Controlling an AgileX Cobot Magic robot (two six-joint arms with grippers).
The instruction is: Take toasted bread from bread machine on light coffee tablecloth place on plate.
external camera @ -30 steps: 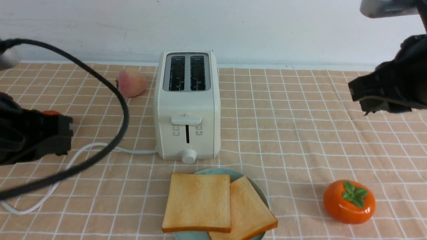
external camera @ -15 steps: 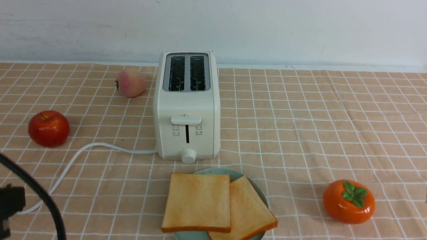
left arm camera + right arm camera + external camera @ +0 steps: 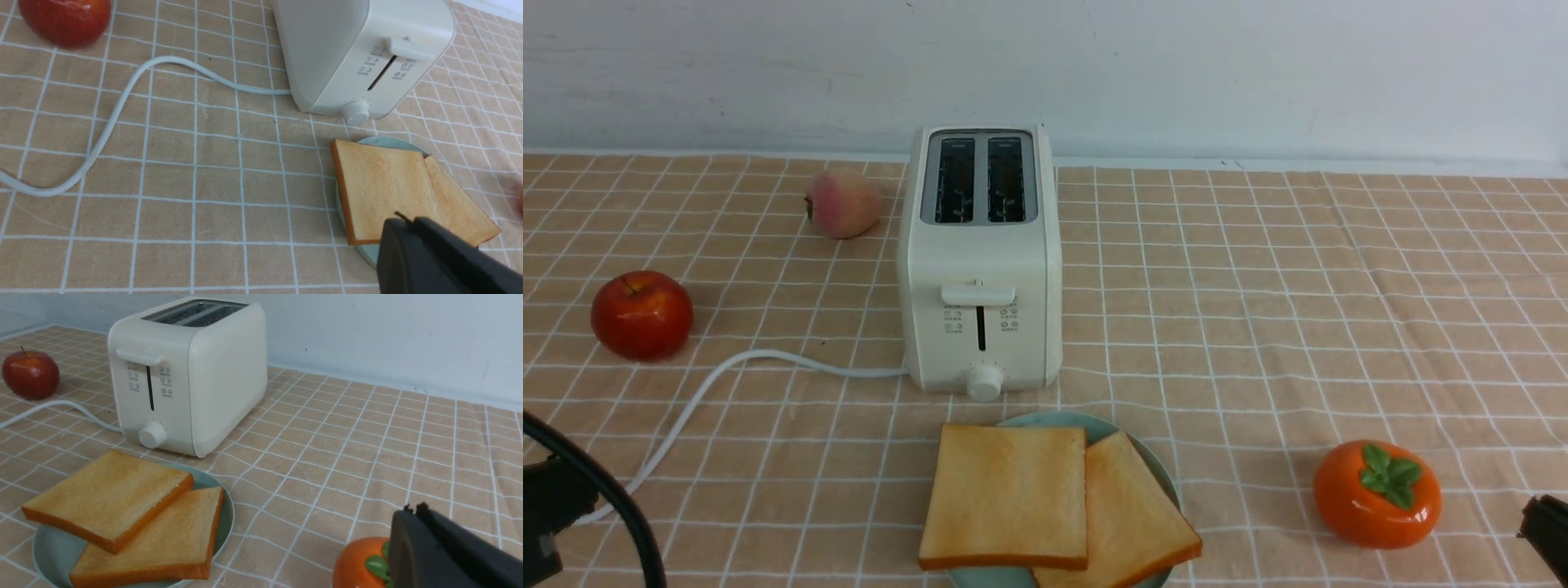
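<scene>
Two slices of toasted bread lie overlapped on the pale green plate [image 3: 1045, 420] in front of the bread machine [image 3: 980, 261]; the left slice [image 3: 1009, 494] rests partly over the right one [image 3: 1131, 514]. Both toaster slots look empty. The checked tablecloth [image 3: 1258, 327] covers the table. My left gripper [image 3: 547, 514] is held well above the table at the near left corner, shut and empty; in the left wrist view its tip [image 3: 408, 220] hangs over the near edge of the toast [image 3: 384, 192]. My right gripper [image 3: 412, 508] is shut and empty, beside the orange persimmon [image 3: 359, 563].
A red apple [image 3: 642, 315] sits at the left and a peach [image 3: 843, 204] behind it, beside the toaster. The orange persimmon [image 3: 1377, 494] stands at the near right. The toaster's white cord [image 3: 711, 384] curves across the cloth to the near left. A white wall closes the back.
Both arms have drawn back and down out of the middle of the view, uncovering the apple. Only their tips show at the bottom corners. The right jaws have finished shutting.
</scene>
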